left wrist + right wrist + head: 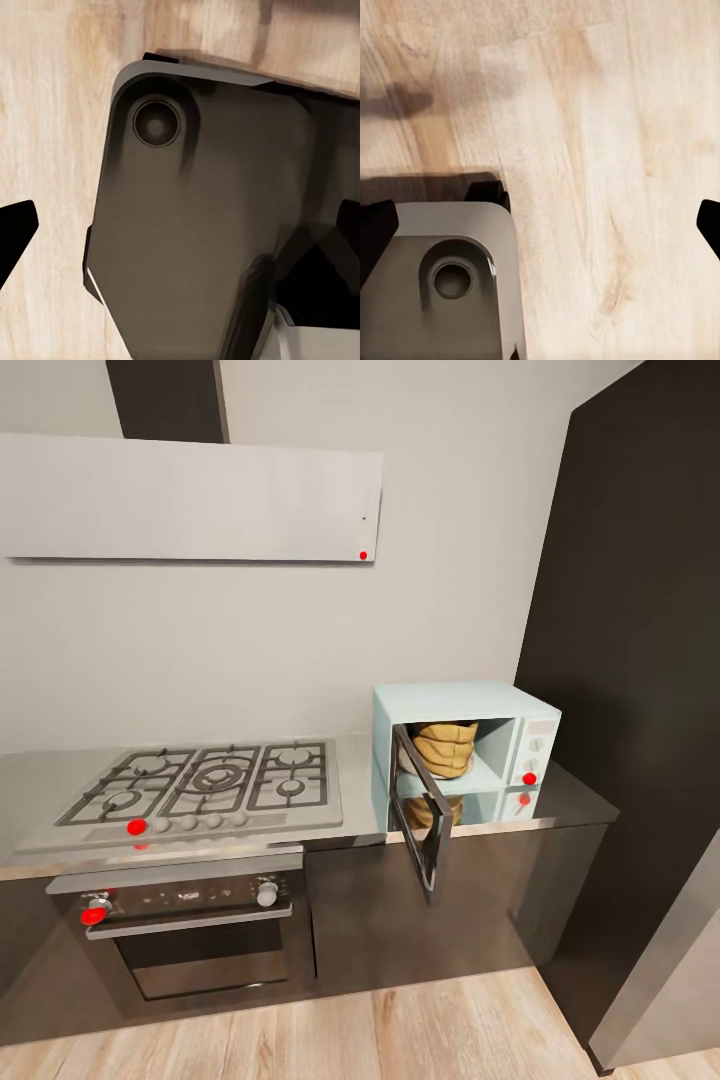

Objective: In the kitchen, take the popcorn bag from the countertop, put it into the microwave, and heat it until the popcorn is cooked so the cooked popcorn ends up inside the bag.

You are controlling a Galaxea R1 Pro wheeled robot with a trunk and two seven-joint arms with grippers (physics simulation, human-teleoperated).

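The pale mint-blue microwave point(460, 705) stands at the right end of the glossy grey countertop point(575, 802). Its black glass door point(418, 830) hangs wide open toward me. Inside the cavity sits the tan-brown ridged popcorn bag point(447, 748), upright. A red button point(529, 778) shows on the microwave's control panel. In the left wrist view my left gripper point(180, 232) is open, its black fingertips far apart above the robot's grey base point(202, 225) and the wood floor. The right gripper point(542, 229) is open too, over wood floor point(600, 150), with nothing between the fingers.
A grey gas hob point(205, 780) lies on the counter to the left of the microwave, with a dark steel oven point(190, 935) below and a pale hood point(190, 500) above. A tall dark cabinet point(640, 660) stands right of the counter, and a steel appliance point(670, 980) is at lower right.
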